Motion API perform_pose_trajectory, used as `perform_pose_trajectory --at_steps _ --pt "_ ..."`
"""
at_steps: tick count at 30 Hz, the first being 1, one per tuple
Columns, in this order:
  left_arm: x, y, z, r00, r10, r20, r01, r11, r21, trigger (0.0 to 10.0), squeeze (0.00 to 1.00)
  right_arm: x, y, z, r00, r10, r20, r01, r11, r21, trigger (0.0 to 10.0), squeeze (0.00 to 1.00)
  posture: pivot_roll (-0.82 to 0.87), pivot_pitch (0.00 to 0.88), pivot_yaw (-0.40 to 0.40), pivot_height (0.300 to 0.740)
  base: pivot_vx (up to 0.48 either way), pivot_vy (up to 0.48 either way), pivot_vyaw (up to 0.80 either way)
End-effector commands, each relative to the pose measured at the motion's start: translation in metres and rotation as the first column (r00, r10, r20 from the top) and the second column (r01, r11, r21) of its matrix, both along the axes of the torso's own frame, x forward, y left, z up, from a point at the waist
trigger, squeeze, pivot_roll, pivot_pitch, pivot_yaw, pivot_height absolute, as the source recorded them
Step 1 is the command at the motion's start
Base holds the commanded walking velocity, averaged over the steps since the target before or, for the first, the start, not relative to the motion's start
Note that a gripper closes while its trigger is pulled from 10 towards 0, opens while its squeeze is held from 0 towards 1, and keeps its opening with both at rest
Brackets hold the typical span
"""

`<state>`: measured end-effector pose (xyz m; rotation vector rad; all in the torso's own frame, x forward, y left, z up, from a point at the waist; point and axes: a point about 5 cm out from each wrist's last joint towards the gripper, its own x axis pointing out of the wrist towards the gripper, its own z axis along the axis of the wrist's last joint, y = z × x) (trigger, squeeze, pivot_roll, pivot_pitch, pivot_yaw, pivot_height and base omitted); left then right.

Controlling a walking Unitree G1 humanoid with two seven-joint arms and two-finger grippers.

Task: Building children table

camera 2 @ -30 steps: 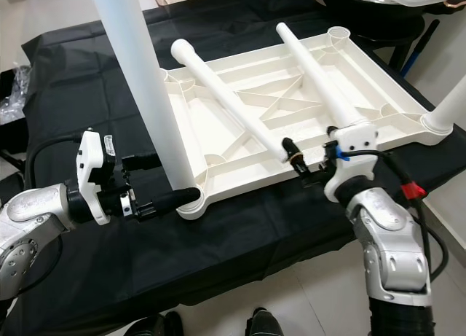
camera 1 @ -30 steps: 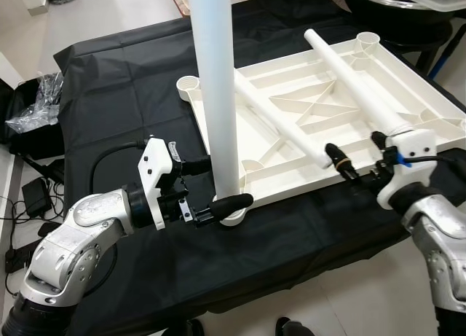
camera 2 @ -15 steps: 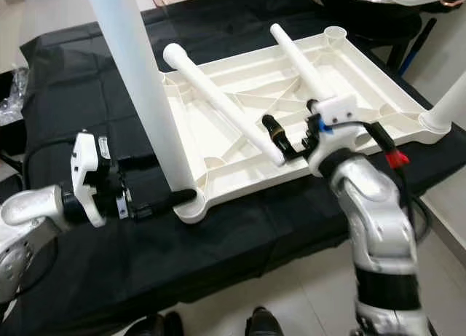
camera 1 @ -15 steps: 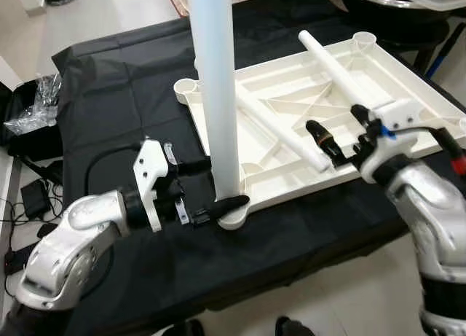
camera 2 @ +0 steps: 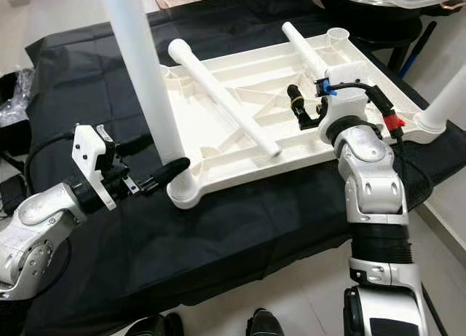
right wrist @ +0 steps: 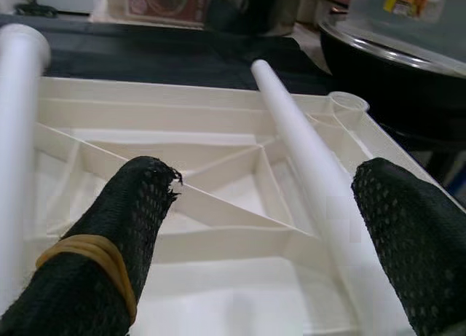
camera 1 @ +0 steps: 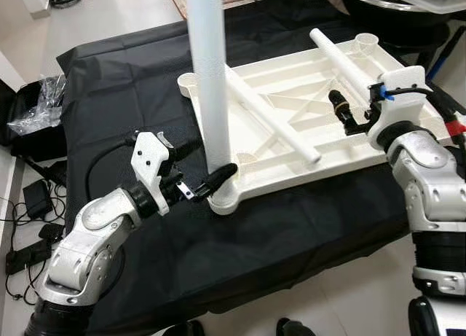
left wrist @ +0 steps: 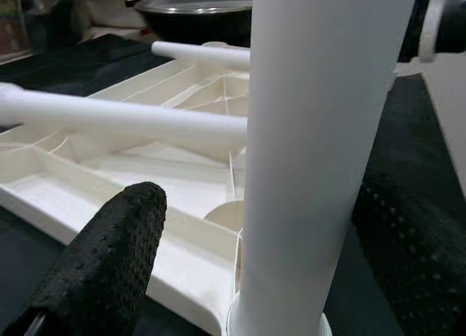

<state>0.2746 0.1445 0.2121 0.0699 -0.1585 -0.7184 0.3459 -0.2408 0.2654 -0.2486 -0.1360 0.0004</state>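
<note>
1. Fingers of the left gripper (camera 1: 198, 174) are spread, straddling the upright white plastic leg (camera 1: 210, 95) without clamping it; its top is cut off.
2. Right gripper (camera 2: 304, 108) is released above the upturned white ribbed plastic tabletop (camera 1: 291, 110) on the black cloth (camera 1: 116, 81).
3. Two loose white tube legs (camera 2: 218, 95) lie across the tabletop.

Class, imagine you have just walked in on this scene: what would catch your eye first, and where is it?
A tall white table leg stands upright in the near-left corner socket of the upturned white tabletop on the black cloth. The left gripper straddles its base with open fingers. The right gripper hovers open over the tabletop beside a loose leg.
</note>
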Motion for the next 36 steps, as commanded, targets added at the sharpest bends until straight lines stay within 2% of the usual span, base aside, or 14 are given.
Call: perform_pose_trajectory --at_steps 1,4,5,9,13,19,21,24,28,29,30,31,32,36 --pt "0.0 0.011 -0.008 0.999 0.046 -0.029 -0.046 0.999 0.02 10.0 0.0 0.0 -0.006 -0.001 1.0 -0.027 0.0 0.027 1.0 -0.001 10.0 0.0 -0.02 0.207 0.007 0.74 0.0 0.0 0.0" --pt "-0.003 0.01 -0.009 0.999 0.013 -0.031 -0.012 1.0 0.024 10.0 0.0 0.001 -0.01 -0.001 0.999 -0.037 -0.002 0.037 0.999 -0.003 10.0 0.0 -0.02 0.207 0.008 0.74 0.0 0.0 0.0" --pt "-0.013 0.005 -0.009 0.996 -0.083 -0.042 0.084 0.996 0.026 10.0 0.0 0.0 -0.02 -0.003 0.998 -0.066 -0.009 0.066 0.998 -0.01 10.0 0.0 -0.02 0.209 0.01 0.74 0.0 0.0 0.0" --pt "-0.016 0.004 -0.009 0.993 -0.112 -0.044 0.114 0.993 0.024 10.0 0.0 -0.001 -0.024 -0.004 0.997 -0.077 -0.012 0.077 0.997 -0.014 10.0 0.0 -0.02 0.209 0.01 0.74 0.0 0.0 0.0" --pt "-0.028 -0.004 -0.008 0.972 -0.229 -0.059 0.23 0.973 0.011 10.0 0.0 -0.005 -0.044 -0.009 0.987 -0.157 -0.044 0.154 0.986 -0.061 10.0 0.0 -0.02 0.21 0.014 0.74 0.0 0.0 0.0" --pt "-0.033 -0.007 -0.007 0.957 -0.282 -0.068 0.283 0.959 0.003 10.0 0.0 -0.002 -0.051 -0.016 0.981 -0.164 -0.107 0.161 0.986 -0.039 10.0 0.0 -0.02 0.209 0.015 0.74 0.0 0.0 0.0" --pt "-0.036 -0.007 -0.006 0.952 -0.297 -0.07 0.298 0.955 0.004 10.0 0.0 0.004 -0.048 -0.026 0.975 -0.136 -0.178 0.141 0.99 0.013 10.0 0.0 -0.01 0.212 0.012 0.74 0.0 0.0 0.0" --pt "-0.036 -0.007 -0.006 0.952 -0.298 -0.07 0.299 0.954 0.004 10.0 0.0 0.004 -0.047 -0.028 0.973 -0.132 -0.188 0.138 0.99 0.018 10.0 0.0 -0.01 0.212 0.012 0.74 0.0 0.0 0.0" --pt "-0.039 -0.007 -0.006 0.952 -0.299 -0.072 0.3 0.954 0.007 10.0 0.0 0.006 -0.046 -0.036 0.961 -0.111 -0.254 0.14 0.985 0.099 10.0 0.0 -0.01 0.216 0.008 0.74 0.0 0.0 0.0" --pt "-0.04 -0.007 -0.005 0.951 -0.299 -0.073 0.3 0.954 0.006 10.0 0.0 0.006 -0.045 -0.039 0.955 -0.098 -0.281 0.144 0.979 0.145 8.0 0.0 -0.01 0.216 0.008 0.74 0.0 0.0 0.0" --pt "-0.04 -0.007 -0.005 0.951 -0.299 -0.073 0.3 0.954 0.006 10.0 0.0 0.006 -0.045 -0.039 0.955 -0.098 -0.281 0.144 0.979 0.145 8.0 0.0 -0.01 0.216 0.008 0.74 0.0 0.0 0.0" --pt "-0.04 -0.007 -0.005 0.952 -0.299 -0.072 0.3 0.954 0.006 10.0 0.0 0.006 -0.046 -0.041 0.949 -0.094 -0.299 0.152 0.973 0.176 1.1 0.0 0.0 0.22 0.005 0.74 0.0 0.0 0.0" --pt "-0.041 -0.007 -0.005 0.951 -0.299 -0.073 0.3 0.954 0.006 10.0 0.0 0.006 -0.047 -0.042 0.944 -0.09 -0.317 0.159 0.967 0.197 0.0 0.0 -0.01 0.221 0.006 0.74 0.0 0.0 0.0" --pt "-0.042 -0.008 -0.005 0.95 -0.302 -0.077 0.303 0.953 0.005 10.0 0.0 0.006 -0.054 -0.041 0.933 -0.099 -0.346 0.191 0.951 0.242 0.0 0.0 -0.01 0.221 0.003 0.74 0.0 0.0 0.0"
